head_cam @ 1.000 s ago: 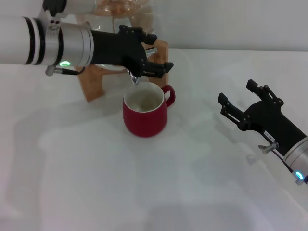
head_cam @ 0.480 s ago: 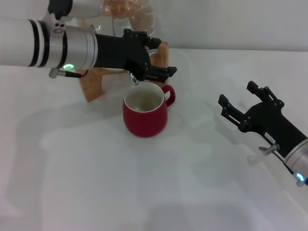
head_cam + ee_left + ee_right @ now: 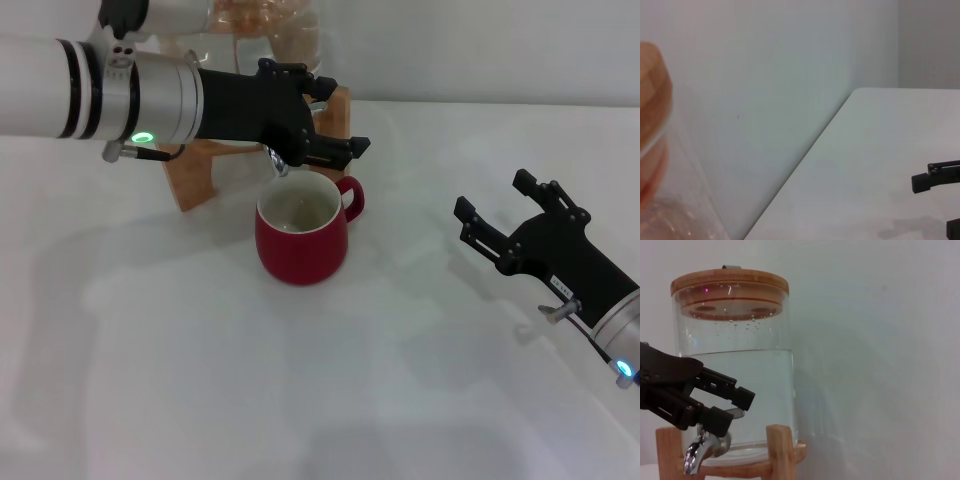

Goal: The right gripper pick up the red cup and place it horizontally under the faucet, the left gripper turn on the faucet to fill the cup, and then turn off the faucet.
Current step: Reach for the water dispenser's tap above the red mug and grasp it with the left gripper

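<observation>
A clear glass dispenser jar (image 3: 732, 390) with a bamboo lid (image 3: 730, 284) stands on a wooden stand (image 3: 195, 170) at the far left of the white table (image 3: 320, 380), roughly two-thirds full of water in the right wrist view. The faucet (image 3: 702, 452) juts from its base, chrome spout turned down. The red cup (image 3: 302, 228) sits upright on the table just near of the stand, directly below the spout, its handle to the right and its cream inside showing; whether any water lies in it is hard to judge from the head view.

The left arm reaches in from the left and crosses in front of the jar, hiding most of it from the head camera. The left gripper (image 3: 325, 135) sits at the faucet above the cup's far rim, its fingers (image 3: 722, 385) spread apart to either side of the lever. Against the picture of a second ago it has pushed slightly further right and its wrist has rolled a little; in the last half second it barely moved. The cup has not shifted.

The right gripper (image 3: 497, 215) rests low at the right of the table, well apart from the cup, fingers wide and holding nothing, unchanged.
</observation>
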Available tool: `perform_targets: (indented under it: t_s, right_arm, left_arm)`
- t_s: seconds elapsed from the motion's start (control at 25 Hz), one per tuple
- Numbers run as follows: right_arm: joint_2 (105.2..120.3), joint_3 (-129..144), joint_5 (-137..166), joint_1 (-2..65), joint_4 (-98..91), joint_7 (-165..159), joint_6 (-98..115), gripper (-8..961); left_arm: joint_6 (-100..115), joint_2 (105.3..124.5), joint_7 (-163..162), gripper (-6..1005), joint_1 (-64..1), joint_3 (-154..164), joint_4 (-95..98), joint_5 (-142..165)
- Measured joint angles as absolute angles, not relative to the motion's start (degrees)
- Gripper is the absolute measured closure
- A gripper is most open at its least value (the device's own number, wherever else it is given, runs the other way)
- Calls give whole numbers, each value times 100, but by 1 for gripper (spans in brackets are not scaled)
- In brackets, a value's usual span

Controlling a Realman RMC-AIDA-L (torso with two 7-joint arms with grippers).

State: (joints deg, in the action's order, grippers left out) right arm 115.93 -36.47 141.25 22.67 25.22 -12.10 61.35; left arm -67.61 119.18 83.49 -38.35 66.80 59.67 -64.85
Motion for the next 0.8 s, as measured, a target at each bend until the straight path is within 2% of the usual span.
perform_targets:
  t_s: [0.8]
  right_arm:
    - [11592,-3647,14091,2250,2523,-1213,6135,83]
  left_arm:
    - [-6726,11918,8324,153,-3763,6680,6047,-6436]
